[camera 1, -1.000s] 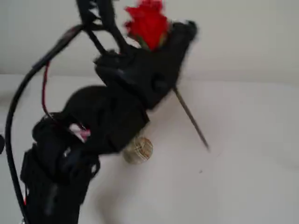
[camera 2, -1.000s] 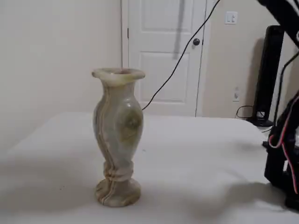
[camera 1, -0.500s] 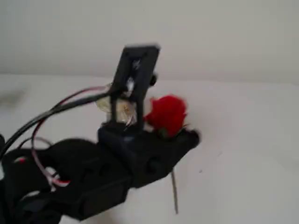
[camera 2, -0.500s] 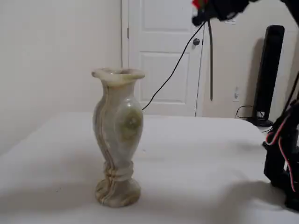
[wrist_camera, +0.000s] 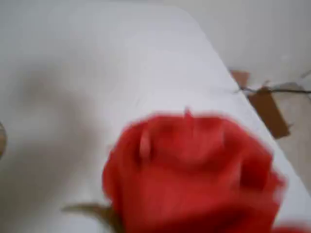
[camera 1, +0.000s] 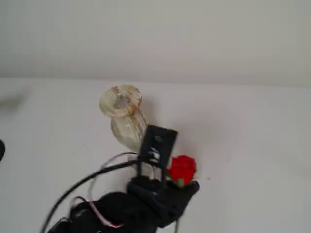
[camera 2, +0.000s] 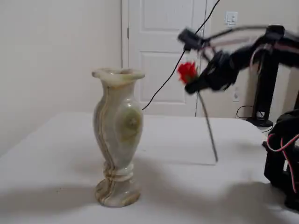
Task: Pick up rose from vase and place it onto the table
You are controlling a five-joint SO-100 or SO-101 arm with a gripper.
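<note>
The rose is out of the vase and held in the air. Its red bloom (camera 2: 187,71) sits just above my gripper (camera 2: 192,87), and the thin stem (camera 2: 209,128) hangs down slantwise, its tip just above the white table (camera 2: 177,140). My gripper is shut on the stem right under the bloom. The marbled vase (camera 2: 117,135) stands upright and empty to the left, well apart from the gripper. In a fixed view from above, the bloom (camera 1: 182,168) is right of the vase (camera 1: 121,104), over my gripper (camera 1: 188,187). The wrist view shows the blurred bloom (wrist_camera: 189,170) close up above the table (wrist_camera: 97,68).
The arm's black base and cables (camera 2: 282,158) stand at the right of the table. A white door (camera 2: 163,46) is behind. The table's edge (wrist_camera: 228,77) runs diagonally in the wrist view, with brown cardboard (wrist_camera: 267,109) on the floor beyond.
</note>
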